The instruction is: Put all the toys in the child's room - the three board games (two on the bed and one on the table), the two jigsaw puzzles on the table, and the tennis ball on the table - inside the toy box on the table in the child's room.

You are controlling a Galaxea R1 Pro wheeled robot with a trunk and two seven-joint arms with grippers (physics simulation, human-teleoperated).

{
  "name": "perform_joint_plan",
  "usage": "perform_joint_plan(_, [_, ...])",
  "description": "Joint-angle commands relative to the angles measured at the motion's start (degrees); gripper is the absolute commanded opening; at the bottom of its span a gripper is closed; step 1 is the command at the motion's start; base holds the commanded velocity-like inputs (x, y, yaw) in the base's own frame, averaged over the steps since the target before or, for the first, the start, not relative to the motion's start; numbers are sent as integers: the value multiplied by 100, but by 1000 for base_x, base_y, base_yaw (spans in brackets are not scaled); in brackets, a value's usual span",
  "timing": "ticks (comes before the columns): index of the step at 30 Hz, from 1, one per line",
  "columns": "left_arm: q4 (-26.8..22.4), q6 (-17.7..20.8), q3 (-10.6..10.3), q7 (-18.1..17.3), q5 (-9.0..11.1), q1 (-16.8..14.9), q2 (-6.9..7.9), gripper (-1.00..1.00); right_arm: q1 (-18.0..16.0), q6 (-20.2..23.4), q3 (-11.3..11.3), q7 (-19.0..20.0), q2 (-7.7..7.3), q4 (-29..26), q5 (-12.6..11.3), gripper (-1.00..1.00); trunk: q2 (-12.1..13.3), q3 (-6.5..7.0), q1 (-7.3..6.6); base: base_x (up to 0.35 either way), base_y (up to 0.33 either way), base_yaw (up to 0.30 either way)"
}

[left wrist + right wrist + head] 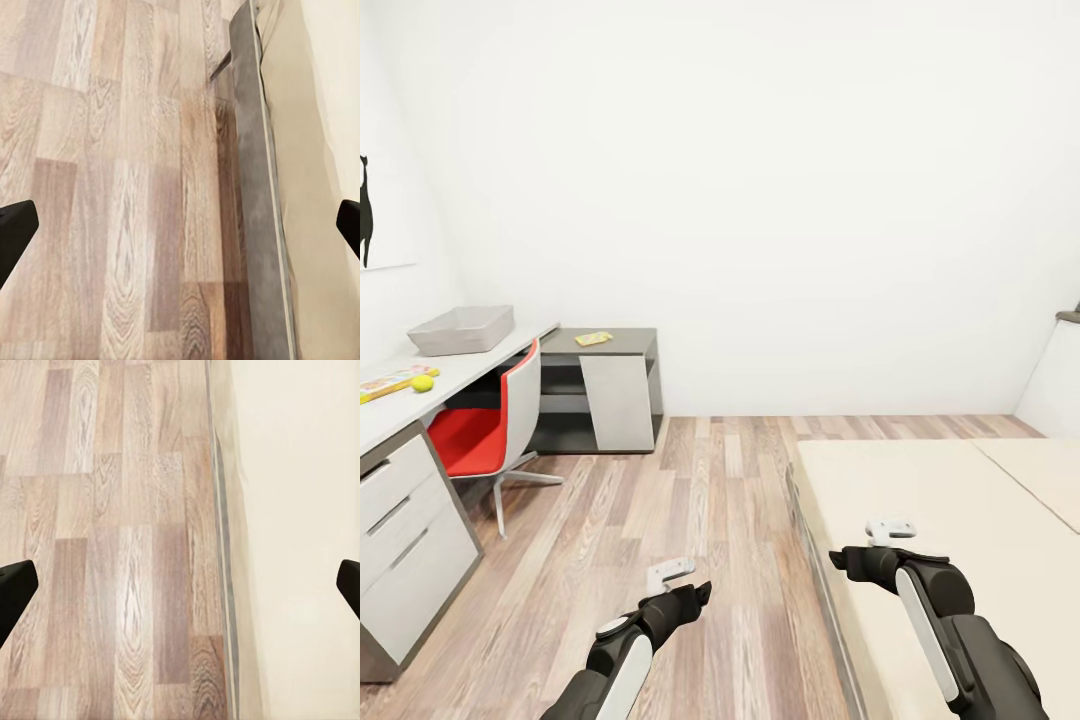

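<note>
Both the left gripper (678,573) and the right gripper (890,528) are spread wide and empty, the bed (960,520) under the right one. The toy box (462,330), tennis ball (422,383) and a flat game (390,381) lie well ahead and left of the left gripper, on the table (380,420). The chair (490,430) could be clipped on approach. The table's near end is cut off; no games can be made out on the bed.

White walls (780,180), wood-plank floor (690,520), grey desk (400,500), red chair (490,425), beige bed (960,510).
</note>
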Motion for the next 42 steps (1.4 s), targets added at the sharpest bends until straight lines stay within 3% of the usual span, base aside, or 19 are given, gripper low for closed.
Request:
perform_joint_plan(1, [-9,18,-10,53,61,-3,2,100,-4,25,-5,2,-1,-5,-24,100,-4,-6,0,5,-8,-9])
perform_joint_plan(42, [0,2,-1,37,55,-3,9,100,-4,16,0,2,4,-5,-24,100,-4,-6,0,-49,-1,-1])
